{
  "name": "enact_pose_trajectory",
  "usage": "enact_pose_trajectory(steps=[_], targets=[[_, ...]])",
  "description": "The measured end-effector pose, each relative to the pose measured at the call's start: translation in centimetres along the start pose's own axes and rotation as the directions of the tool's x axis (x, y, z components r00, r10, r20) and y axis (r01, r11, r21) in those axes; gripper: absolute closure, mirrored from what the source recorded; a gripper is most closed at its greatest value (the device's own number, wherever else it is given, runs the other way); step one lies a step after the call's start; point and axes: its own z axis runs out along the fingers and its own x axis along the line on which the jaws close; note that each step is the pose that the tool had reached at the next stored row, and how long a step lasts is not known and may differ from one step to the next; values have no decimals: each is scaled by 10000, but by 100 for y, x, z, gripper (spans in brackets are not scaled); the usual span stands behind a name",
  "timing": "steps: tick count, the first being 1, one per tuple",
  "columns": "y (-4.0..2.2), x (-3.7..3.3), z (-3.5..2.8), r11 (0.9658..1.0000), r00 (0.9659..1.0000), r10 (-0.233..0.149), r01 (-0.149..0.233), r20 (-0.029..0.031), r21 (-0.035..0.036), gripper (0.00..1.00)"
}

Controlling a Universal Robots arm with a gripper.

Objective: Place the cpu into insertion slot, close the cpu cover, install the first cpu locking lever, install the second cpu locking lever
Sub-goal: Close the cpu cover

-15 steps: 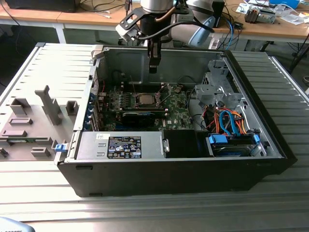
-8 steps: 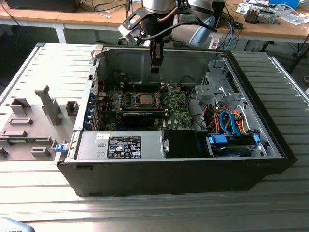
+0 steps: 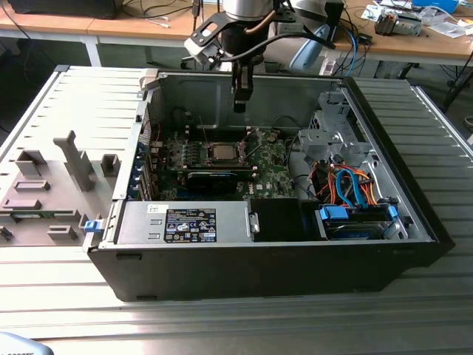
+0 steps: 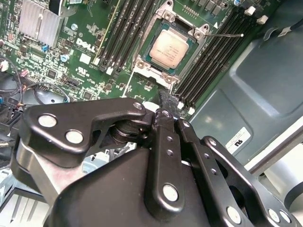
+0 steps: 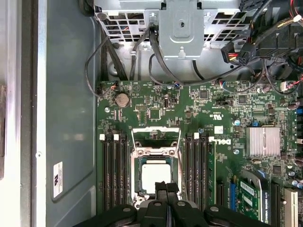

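1. The cpu [image 5: 155,174], a small flat square chip with a silvery-grey metal top, lies level in the insertion slot [image 5: 137,158]. The slot is a square, metal-rimmed socket on the green motherboard [image 5: 227,113], inside the open black computer case [image 3: 259,274] on the ribbed grey counter [image 3: 222,325].
2. The cpu cover [image 5: 156,130], a thin silvery frame plate with a window, appears swung back off the slot. This leaves the chip exposed, so closing is judged not yet done.
3. The black hand [image 3: 239,108] hangs directly above the slot. Its fingers are pressed together and carry nothing, and they touch neither chip nor cover.
4. Judgement: pressed together, the fingers form a narrow tip suited to pushing rather than gripping.
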Motion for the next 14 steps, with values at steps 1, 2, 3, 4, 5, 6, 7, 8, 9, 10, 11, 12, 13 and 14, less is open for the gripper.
enact_pose_trajectory(steps=[1,2,3,4,5,6,7,8,9,10,11,12,13,14], targets=[[5,0,0,10000,10000,0,0,0,0,89],[13,0,1,10000,10000,0,0,1,1,89],[22,0,2,10000,10000,0,0,0,0,89],[29,0,3,10000,10000,0,0,0,0,89],[35,0,3,10000,10000,0,0,0,0,89],[44,0,4,10000,10000,0,0,0,1,89],[54,0,5,10000,10000,0,0,0,1,89],[62,0,6,10000,10000,1,-1,0,0,89],[67,0,7,10000,10000,0,0,-1,0,89],[72,0,8,10000,10000,0,0,0,0,89],[80,0,11,10000,10000,0,0,0,0,89],[87,0,14,10000,10000,0,0,-1,0,89],[95,0,18,10000,10000,0,0,1,1,89],[98,0,21,10000,10000,0,0,2,1,89]])
